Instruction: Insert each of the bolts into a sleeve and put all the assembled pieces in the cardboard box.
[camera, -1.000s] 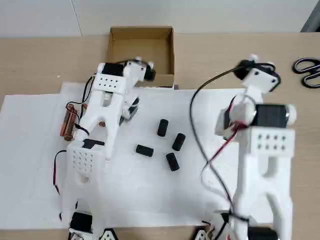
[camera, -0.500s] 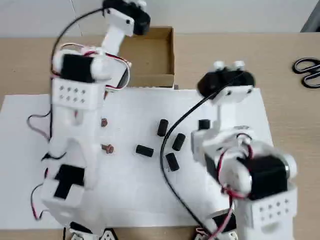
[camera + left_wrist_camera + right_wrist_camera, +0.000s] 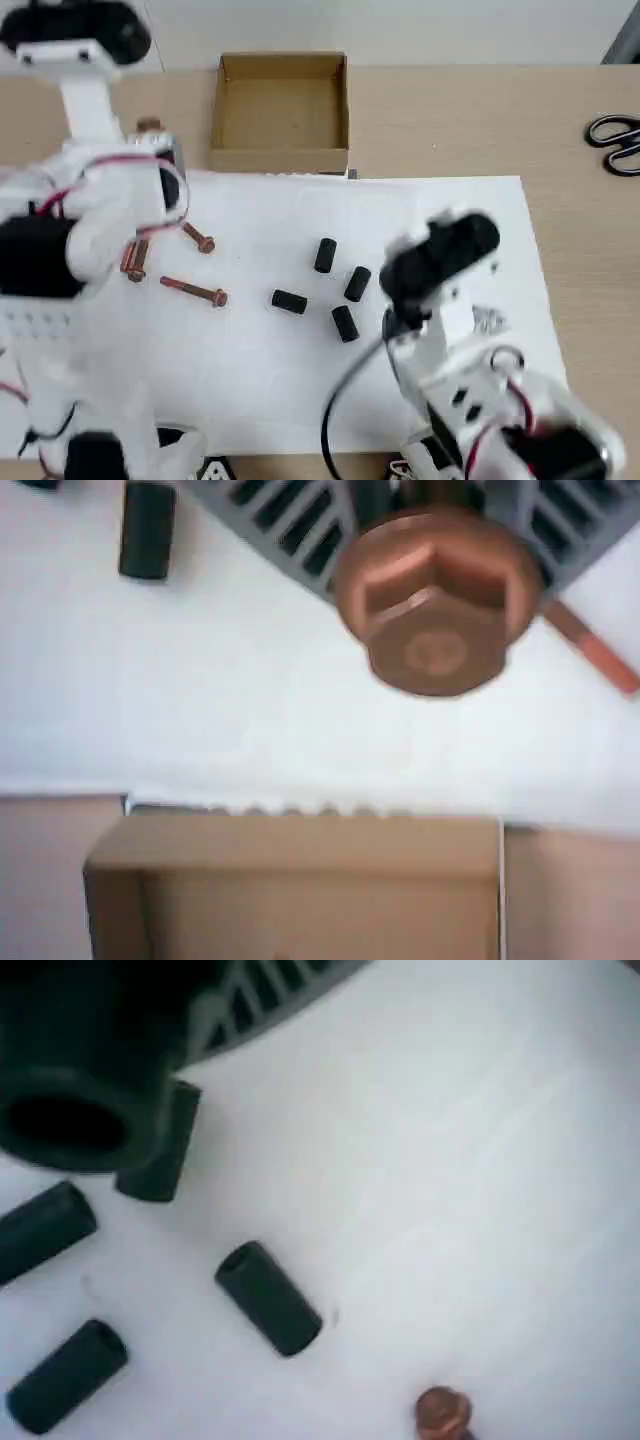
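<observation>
In the left wrist view my left gripper (image 3: pixel 432 520) is shut on a copper bolt (image 3: pixel 435 605), its hex head facing the camera, above the white paper near the cardboard box (image 3: pixel 300 875). The right gripper (image 3: pixel 95 1070) is shut on a black sleeve (image 3: pixel 75 1115) whose open end faces the camera. In the high view several black sleeves (image 3: pixel 325 255) lie mid-paper. Four copper bolts (image 3: pixel 193 291) lie to their left. The empty cardboard box (image 3: pixel 280 150) stands at the back. The held bolt's head (image 3: pixel 148 125) shows by the raised left arm.
White paper (image 3: pixel 250 380) covers the table's middle. Black scissors (image 3: pixel 615 140) lie on the wood at the far right. Both arms are raised high over the near half of the paper. A loose bolt head (image 3: pixel 443 1412) lies near the sleeves (image 3: pixel 268 1298).
The left arm lifted off the bolt pile and swung left with a bolt, uncovering the other bolts. The right arm pulled back and rose towards the camera with a sleeve.
</observation>
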Motion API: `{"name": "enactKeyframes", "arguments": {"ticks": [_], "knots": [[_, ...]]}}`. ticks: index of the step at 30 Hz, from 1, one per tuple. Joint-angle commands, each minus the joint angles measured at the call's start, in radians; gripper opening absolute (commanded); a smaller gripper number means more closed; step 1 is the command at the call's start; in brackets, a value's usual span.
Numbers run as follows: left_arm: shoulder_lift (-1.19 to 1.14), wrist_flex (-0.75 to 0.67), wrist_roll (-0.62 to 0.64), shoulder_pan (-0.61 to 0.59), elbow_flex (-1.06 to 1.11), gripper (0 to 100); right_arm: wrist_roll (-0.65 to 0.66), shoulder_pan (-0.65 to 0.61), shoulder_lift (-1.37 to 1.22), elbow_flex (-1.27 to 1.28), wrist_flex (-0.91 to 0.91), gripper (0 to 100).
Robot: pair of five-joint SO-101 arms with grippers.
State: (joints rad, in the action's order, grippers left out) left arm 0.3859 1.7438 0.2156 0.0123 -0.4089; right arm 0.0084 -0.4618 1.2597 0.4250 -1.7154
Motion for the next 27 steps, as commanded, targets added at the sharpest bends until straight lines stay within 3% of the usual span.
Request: {"name": "enactKeyframes", "arguments": {"ticks": [1, 10, 14, 20, 27], "knots": [[0.215, -0.015, 0.044, 0.037, 0.200, 0, 0.011, -0.030, 0.122, 0.104, 0.096, 0.4], [0.694, -0.454, 0.325, 0.086, 0.811, 0, 0.006, -0.035, 0.338, 0.457, 0.357, 0.4], [0.835, -0.580, 0.410, 0.087, 0.992, 0, 0.005, -0.081, 0.372, 0.568, 0.456, 0.4], [0.964, -0.628, 0.499, 0.089, 1.132, 0, -0.077, -0.255, 0.381, 0.717, 0.624, 0.4], [1.073, -0.628, 0.545, 0.098, 1.205, 0, -0.074, -0.344, 0.375, 0.804, 0.760, 0.4]]}}
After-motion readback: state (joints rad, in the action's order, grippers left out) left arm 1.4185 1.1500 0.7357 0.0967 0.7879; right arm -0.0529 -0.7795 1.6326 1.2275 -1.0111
